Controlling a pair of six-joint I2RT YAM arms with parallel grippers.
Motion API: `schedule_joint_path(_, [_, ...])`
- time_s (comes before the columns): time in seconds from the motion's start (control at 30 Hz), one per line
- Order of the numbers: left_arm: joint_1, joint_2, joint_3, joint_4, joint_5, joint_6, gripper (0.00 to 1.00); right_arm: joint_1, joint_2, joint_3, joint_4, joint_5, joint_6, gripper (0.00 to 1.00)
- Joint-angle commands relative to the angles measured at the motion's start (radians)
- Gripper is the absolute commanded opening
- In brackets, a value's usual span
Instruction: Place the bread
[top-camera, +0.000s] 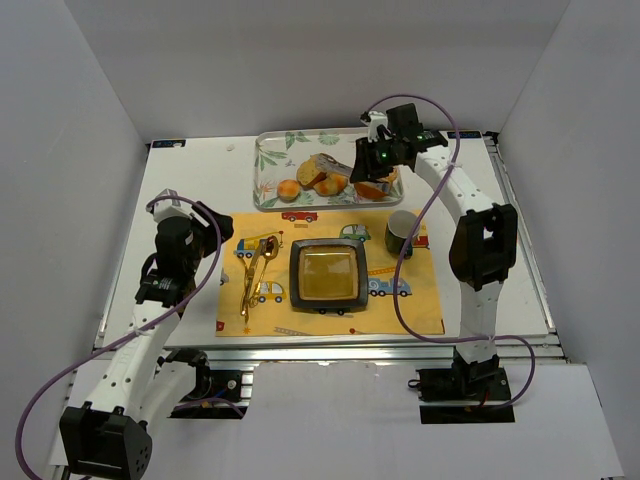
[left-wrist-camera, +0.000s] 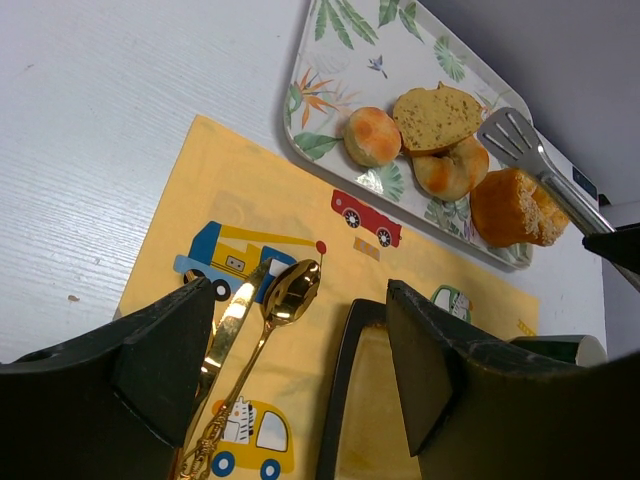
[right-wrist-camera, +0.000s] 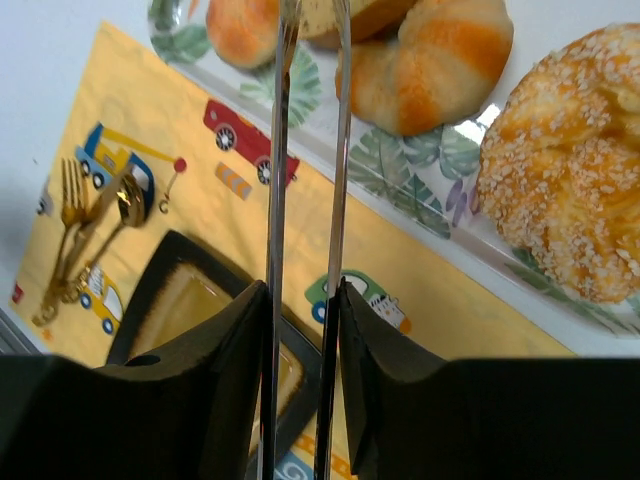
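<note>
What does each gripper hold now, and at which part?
The right gripper holds the silver metal tongs by their two long arms, behind the slotted tips. The left gripper holds nothing.

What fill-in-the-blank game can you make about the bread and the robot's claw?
The right claw is shut on a pair of metal ____.
The bread slice sits with the rolls on the leafy ____.
On the placemat, next to the gold fork, lies a gold ____.
Missing words: tongs; tray; spoon.
</note>
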Motion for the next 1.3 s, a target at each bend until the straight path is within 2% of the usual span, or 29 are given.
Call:
schedule_joint_path(0.0, [0.007, -0.012, 0.013, -0.011, -0.022, -0.015, 0.79, -0.002, -0.020, 0.004, 0.136, -0.028, 0.144, 0.39])
schedule_joint_path(0.33, [0.006, -0.001, 0.013, -0.011, -0.022, -0.022, 0.79, -0.033, -0.038, -0.095, 0.229, 0.044, 0.227, 0.40])
schedule_joint_path(0.77, [0.006, -0.013, -0.015, 0.006, -0.027, -0.047, 0.79, -0.033, -0.018, -0.089, 0.277, 0.055, 0.287, 0.48])
schedule_joint_path(1.27, [0.006, -0.036, -0.007, -0.022, -0.037, -0.056, 0.79, -0.021, 0.053, -0.069, 0.279, 0.054, 0.345, 0.45])
